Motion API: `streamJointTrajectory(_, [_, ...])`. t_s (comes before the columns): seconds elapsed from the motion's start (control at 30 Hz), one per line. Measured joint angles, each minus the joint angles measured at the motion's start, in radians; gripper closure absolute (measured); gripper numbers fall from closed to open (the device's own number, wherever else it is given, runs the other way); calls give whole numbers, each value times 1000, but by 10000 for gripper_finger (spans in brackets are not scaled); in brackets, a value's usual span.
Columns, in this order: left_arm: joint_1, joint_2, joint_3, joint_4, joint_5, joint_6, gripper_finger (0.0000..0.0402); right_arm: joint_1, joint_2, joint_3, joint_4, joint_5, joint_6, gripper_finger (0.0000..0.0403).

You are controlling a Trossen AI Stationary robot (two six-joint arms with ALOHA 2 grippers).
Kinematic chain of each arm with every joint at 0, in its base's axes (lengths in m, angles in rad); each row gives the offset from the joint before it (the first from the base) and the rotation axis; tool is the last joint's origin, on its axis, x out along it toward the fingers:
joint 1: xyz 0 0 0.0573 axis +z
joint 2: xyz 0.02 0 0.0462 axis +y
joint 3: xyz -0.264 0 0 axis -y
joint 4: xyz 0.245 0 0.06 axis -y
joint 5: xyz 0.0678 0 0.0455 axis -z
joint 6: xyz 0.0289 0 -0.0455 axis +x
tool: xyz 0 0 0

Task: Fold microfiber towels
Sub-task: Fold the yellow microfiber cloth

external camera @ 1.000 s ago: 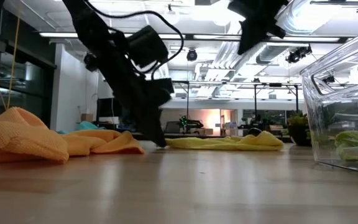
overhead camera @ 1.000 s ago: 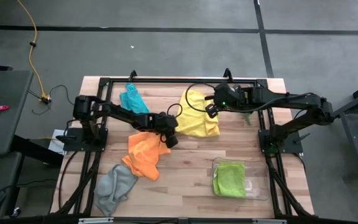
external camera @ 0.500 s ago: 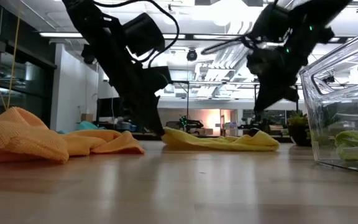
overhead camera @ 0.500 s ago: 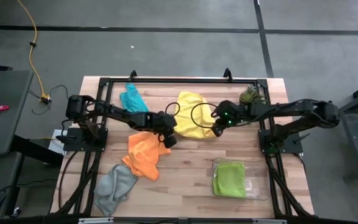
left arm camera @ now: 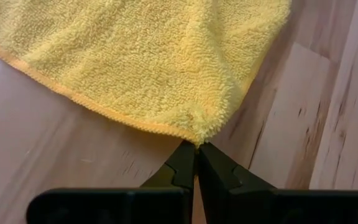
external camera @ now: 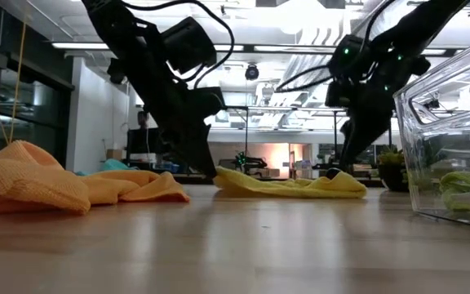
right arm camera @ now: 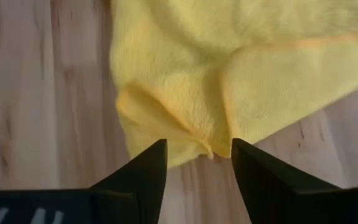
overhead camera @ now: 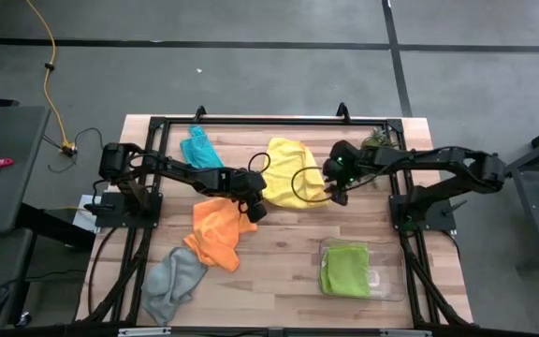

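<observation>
Yellow towel (overhead camera: 291, 180) – rumpled, table centre | teal towel (overhead camera: 200, 150) – far edge | orange towel (overhead camera: 218, 231) and grey towel (overhead camera: 172, 278) bunched | lime towel (overhead camera: 345, 269) folded in tray

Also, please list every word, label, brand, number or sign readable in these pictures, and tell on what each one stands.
None: no readable text stands on the yellow microfiber towel, the clear plastic rectangular tray or the wooden table. Fixtures in the room behind are too small to show any writing.

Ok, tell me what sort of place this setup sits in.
Probably a robotics lab or an open workshop. The wooden table stands on a bare concrete floor with a yellow cable trailing across it, and the low view shows exposed ceiling ducts and strip lights over more workbenches behind.
</observation>
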Motion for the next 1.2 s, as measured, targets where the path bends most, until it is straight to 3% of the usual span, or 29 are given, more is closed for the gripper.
streamJointTrajectory(0.23, [0,0,0,1,0,-44,401,-4,122,0,14,41,-205,249])
streamJointTrajectory(0.37, [0,0,0,2,0,-51,401,-4,159,0,38,43,-221,265])
streamJointTrajectory(0.83, [0,-1,0,4,-4,-74,401,-3,159,3,91,47,-241,290])
streamJointTrajectory(1.07, [0,-2,1,4,-5,-74,401,-4,125,4,39,149,-281,290])
streamJointTrajectory(1.2, [0,-2,1,4,-7,-73,401,-3,80,4,16,97,-277,290])
